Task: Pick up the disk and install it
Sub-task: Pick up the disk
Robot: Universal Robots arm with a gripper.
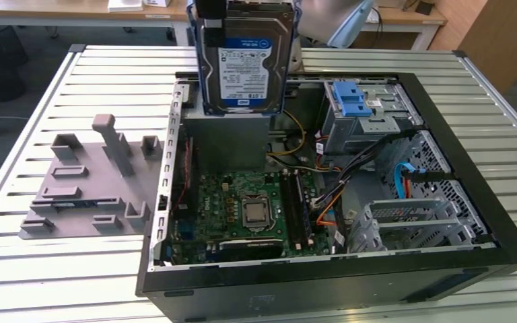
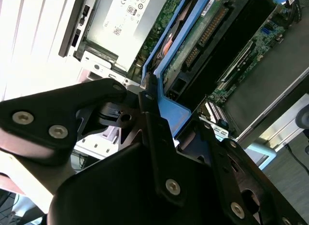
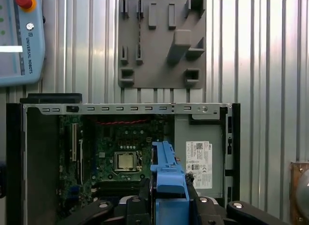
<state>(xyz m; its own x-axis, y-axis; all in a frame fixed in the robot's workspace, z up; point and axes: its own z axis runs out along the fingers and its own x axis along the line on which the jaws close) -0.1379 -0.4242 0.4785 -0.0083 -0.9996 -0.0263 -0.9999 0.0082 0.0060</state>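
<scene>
Over the slatted metal table (image 1: 79, 269), the gripper (image 3: 168, 189), clamped on the blue bracket (image 3: 166, 162), holds the disk (image 1: 245, 64) upright above the open computer case (image 1: 330, 291): lifted, not yet installed, needing alignment with the case's drive cage (image 1: 366, 111).

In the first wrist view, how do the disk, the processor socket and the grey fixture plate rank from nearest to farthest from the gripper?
1. The disk: clamped by its blue bracket in the gripper.
2. The processor socket: inside the open case.
3. The grey fixture plate: on the table, beyond the case wall.
</scene>
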